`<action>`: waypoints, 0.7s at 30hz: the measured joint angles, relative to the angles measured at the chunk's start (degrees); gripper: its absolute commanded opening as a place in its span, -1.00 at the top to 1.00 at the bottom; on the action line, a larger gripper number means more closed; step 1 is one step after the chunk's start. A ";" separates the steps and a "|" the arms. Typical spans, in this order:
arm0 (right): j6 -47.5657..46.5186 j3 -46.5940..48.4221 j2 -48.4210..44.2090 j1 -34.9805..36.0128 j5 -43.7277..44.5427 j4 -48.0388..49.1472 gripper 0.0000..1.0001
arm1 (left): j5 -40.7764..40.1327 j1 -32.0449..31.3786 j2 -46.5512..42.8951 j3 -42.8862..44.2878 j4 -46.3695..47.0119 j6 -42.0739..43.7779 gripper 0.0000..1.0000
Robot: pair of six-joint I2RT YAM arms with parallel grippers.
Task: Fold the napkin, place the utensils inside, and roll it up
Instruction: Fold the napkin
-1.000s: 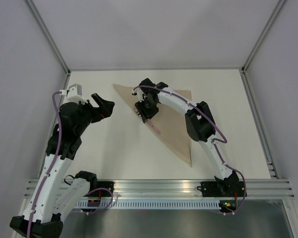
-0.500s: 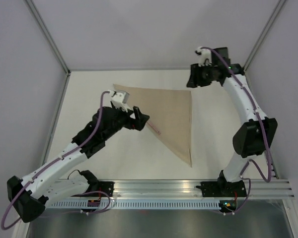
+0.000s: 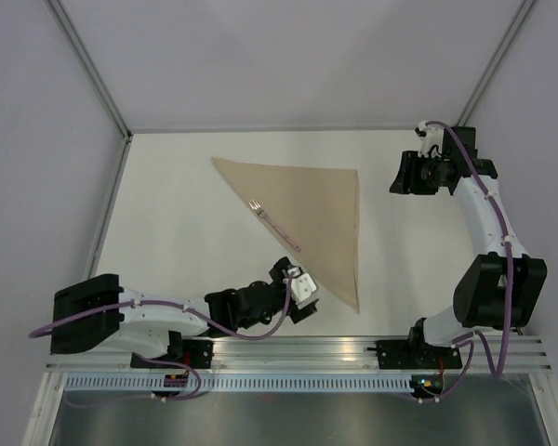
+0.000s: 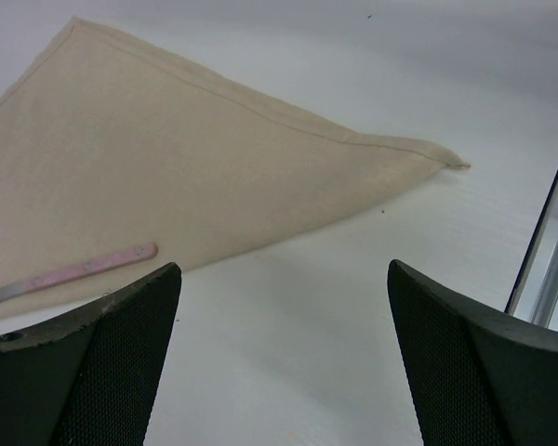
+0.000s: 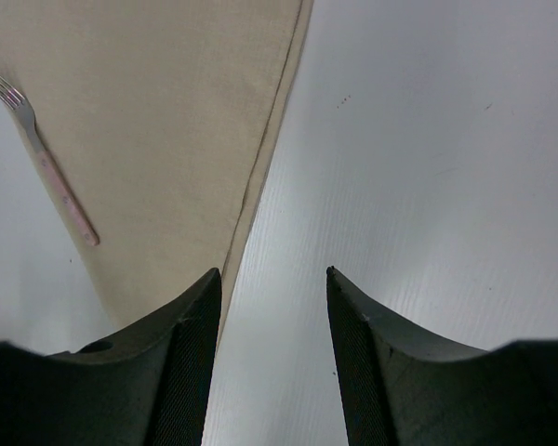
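Both your tools stand open and empty: left tool [image 3: 302, 295], right tool [image 3: 402, 174]. Limp, light tan triangular cloth napkin [image 3: 321, 204] lies centred on the bench [image 3: 177, 195], slim pink-handled metal fork [image 3: 277, 226] along its left edge; pinch its near corner.

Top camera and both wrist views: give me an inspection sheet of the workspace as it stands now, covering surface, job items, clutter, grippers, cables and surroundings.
Surface: white table, bare apart from a few tiny specks.
Job's things: napkin folded into a flat triangle, not rolled; fork lying on it along the long edge, tines toward the far left.
Clutter: nothing seen.
Grippers: left gripper open and empty, low beside the napkin's near corner; right gripper open and empty, raised to the right of the napkin.
Cables: purple cables run along both arms, clear of the napkin.
Surroundings: plain grey walls; metal rail at the near edge.
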 measured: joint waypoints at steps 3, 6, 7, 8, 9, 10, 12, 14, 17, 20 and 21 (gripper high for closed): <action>-0.02 -0.52 -0.94 0.00 0.48 1.53 -0.09 | -1.07 -2.82 6.05 0.02 7.23 3.61 -0.89; -0.02 -0.76 -1.40 -0.04 0.96 2.71 -0.09 | -2.69 -5.38 13.35 0.46 13.11 6.69 -0.88; -0.02 -0.96 -1.49 -0.07 1.11 3.21 -0.09 | -3.10 -6.21 15.69 0.90 14.34 7.69 -0.87; -0.02 -1.18 -1.60 -0.07 1.33 3.52 -0.09 | -3.58 -7.02 17.94 1.44 15.54 8.70 -0.86; -0.04 -1.51 -1.77 -0.09 1.57 3.69 -0.09 | -4.22 -7.80 20.17 2.36 16.48 9.79 -0.86; -0.04 -1.79 -1.92 -0.07 1.75 3.80 -0.08 | -4.42 -8.33 21.90 3.26 17.11 10.58 -0.85; -0.04 -2.32 -2.14 -0.11 1.99 3.96 -0.07 | -5.38 -9.60 26.05 5.62 19.12 12.59 -0.83; -0.04 -2.60 -2.32 -0.15 2.12 4.13 -0.07 | -6.08 -10.64 29.40 7.96 20.52 14.43 -0.82; -0.04 -2.64 -2.40 -0.20 2.19 4.55 -0.06 | -6.49 -11.43 32.87 10.71 22.08 16.44 -0.75; -0.07 -2.64 -2.54 -0.22 2.32 5.05 -0.03 | -6.62 -11.61 35.21 12.72 22.82 17.86 -0.64; -0.07 -2.64 -2.56 -0.22 2.36 5.09 -0.02 | -6.78 -11.65 35.89 13.31 22.82 18.40 -0.64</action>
